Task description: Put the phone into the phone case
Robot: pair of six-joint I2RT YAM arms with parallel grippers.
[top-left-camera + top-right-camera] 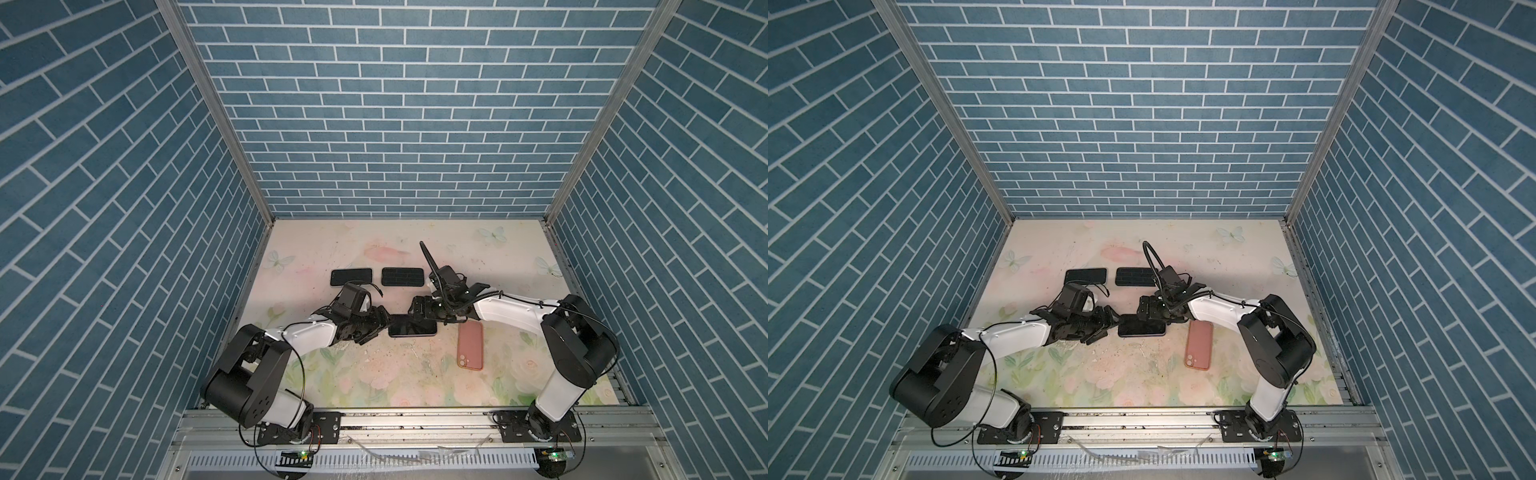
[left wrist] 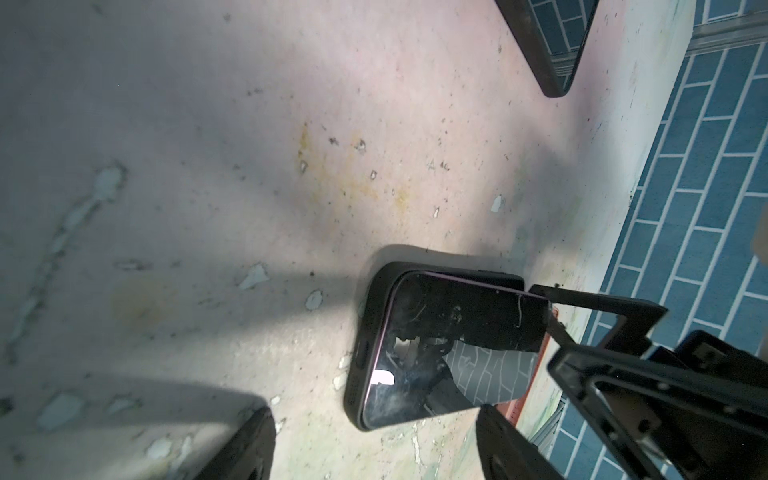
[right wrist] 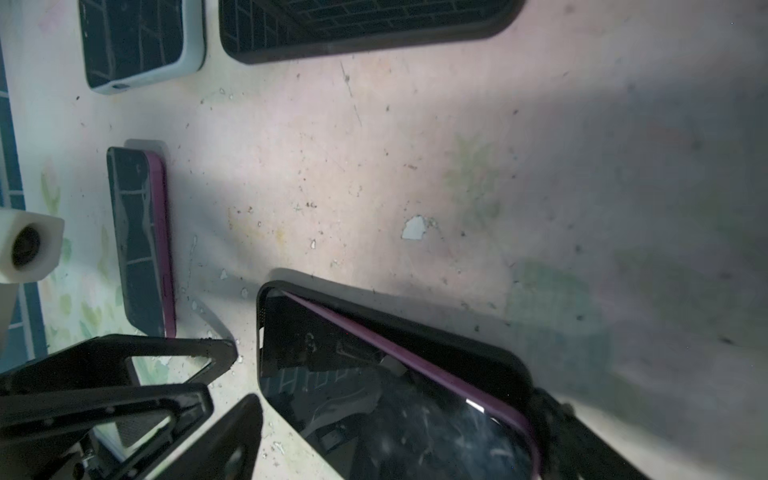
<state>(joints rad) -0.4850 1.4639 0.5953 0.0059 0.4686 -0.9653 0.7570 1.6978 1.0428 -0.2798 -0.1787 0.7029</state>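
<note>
Phone half-seated in its case, mid-table.
In a top view the phone lies between left gripper and right gripper, both with jaws spread. Left wrist: the glass looks slick, rigid and scratchable. Right wrist: a purple edge rides above the phone case; I'd press there, gently.

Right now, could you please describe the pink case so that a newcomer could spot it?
On the floral table, look near the right arm. The pink case lies flat there, camera cutout towards the front edge.
</note>
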